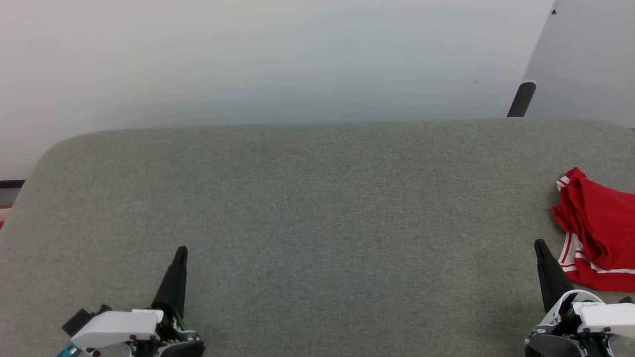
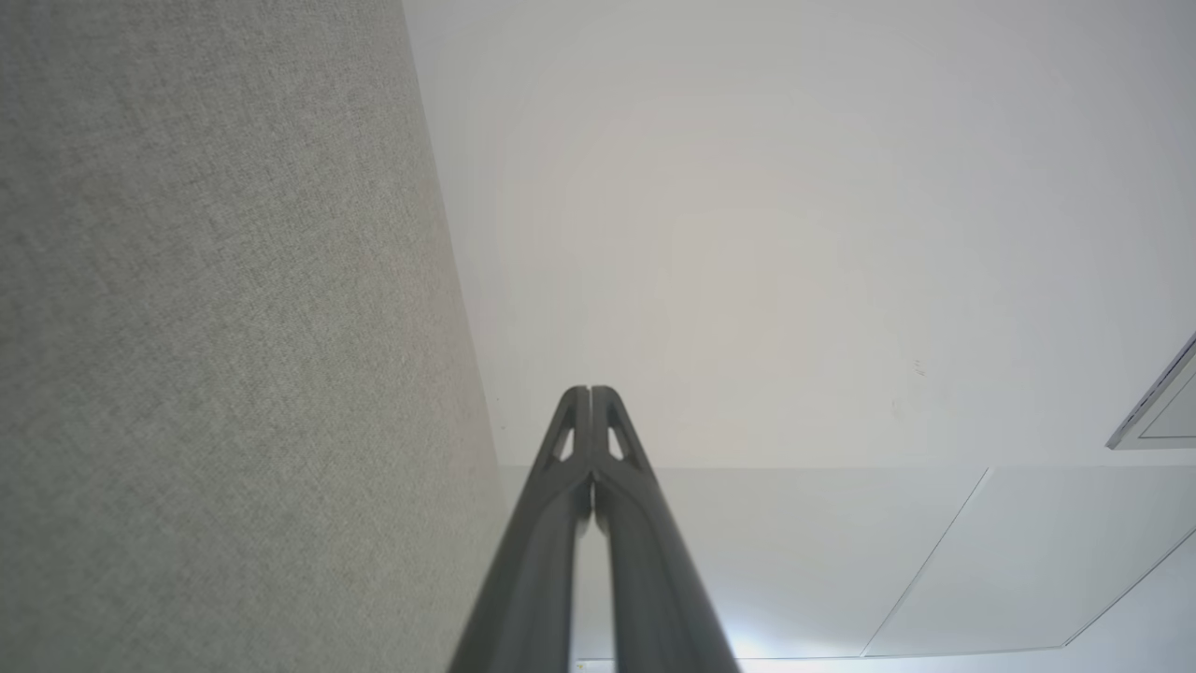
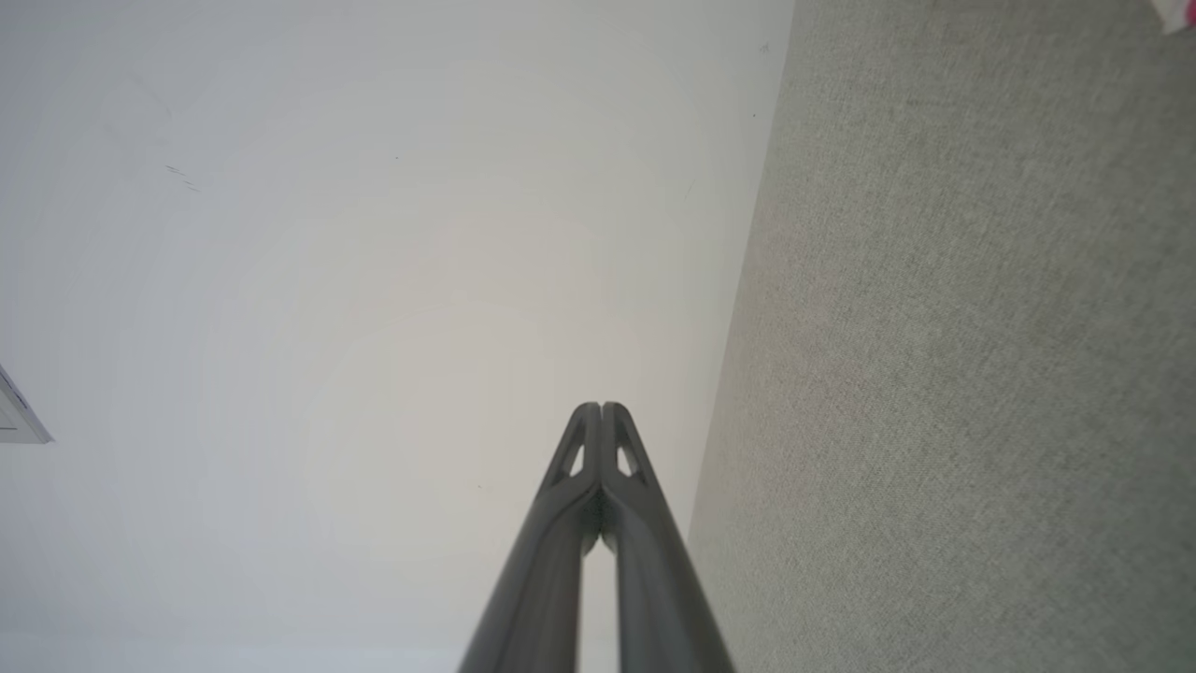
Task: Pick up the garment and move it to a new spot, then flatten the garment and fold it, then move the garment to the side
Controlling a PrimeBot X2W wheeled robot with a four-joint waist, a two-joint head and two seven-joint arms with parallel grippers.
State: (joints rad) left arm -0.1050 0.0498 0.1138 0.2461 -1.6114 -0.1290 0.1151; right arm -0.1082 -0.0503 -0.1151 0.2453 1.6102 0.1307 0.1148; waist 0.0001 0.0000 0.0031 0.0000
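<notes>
The garment [image 1: 598, 228] is a red shirt with white-and-red stripe trim, lying bunched at the right edge of the grey fabric table [image 1: 317, 208], partly cut off by the head view's border. My right gripper [image 1: 539, 244] stands shut just left of it, not touching, with nothing in it. At the lower left my left gripper [image 1: 182, 250] is shut and empty, far from the garment. In the left wrist view the left gripper [image 2: 590, 389] has its fingers pressed together. The right gripper [image 3: 601, 406] looks the same in the right wrist view, and a scrap of the garment [image 3: 1179, 13] peeks in at the top right corner.
A pale wall [image 1: 278, 59] rises behind the table's far edge. A dark post [image 1: 521, 99] and a grey panel [image 1: 585, 59] stand at the back right. The table's left corner is rounded.
</notes>
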